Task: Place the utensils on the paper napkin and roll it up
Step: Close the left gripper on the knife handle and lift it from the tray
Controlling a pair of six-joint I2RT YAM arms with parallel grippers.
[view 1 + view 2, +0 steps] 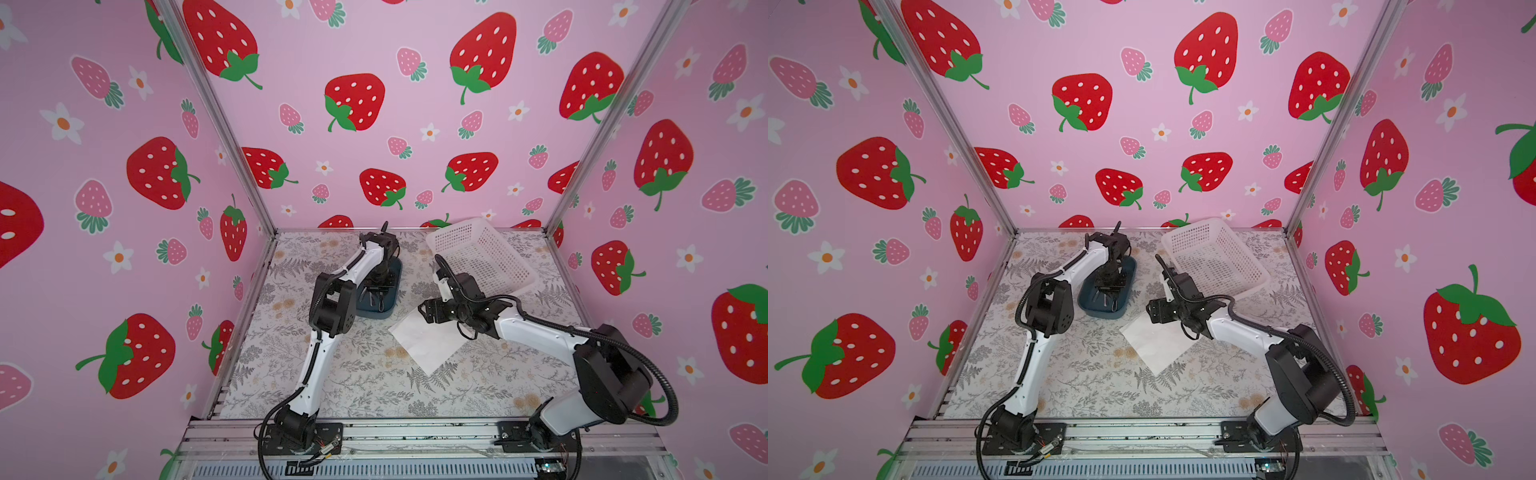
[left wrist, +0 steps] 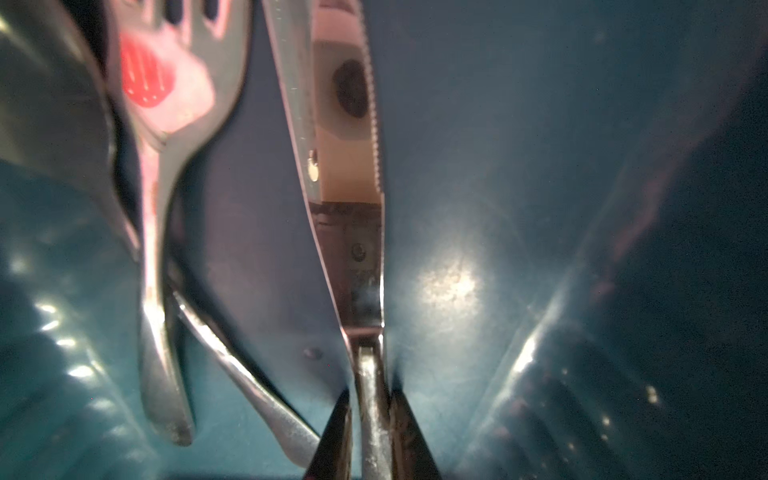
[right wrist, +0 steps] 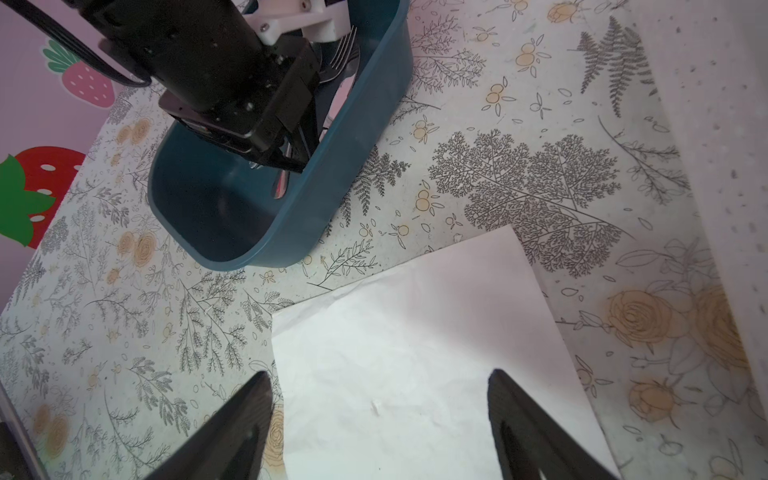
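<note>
The knife [image 2: 345,166], fork [image 2: 178,83] and spoon [image 2: 54,124] lie in a blue tub [image 1: 390,309]. My left gripper [image 2: 372,432] reaches down into the tub, with its fingers closing around the knife's handle. The white paper napkin [image 1: 428,345] lies flat on the table, just right of the tub. My right gripper [image 3: 379,374] hovers open over the napkin's far edge, with nothing between its fingers. In both top views the left arm hides most of the utensils.
A white perforated basket [image 1: 482,257] stands tilted at the back right, close behind the right arm. The floral table covering [image 1: 353,386] is bounded by metal frame rails and pink strawberry walls. The tub wall [image 3: 353,137] rises between the utensils and the napkin.
</note>
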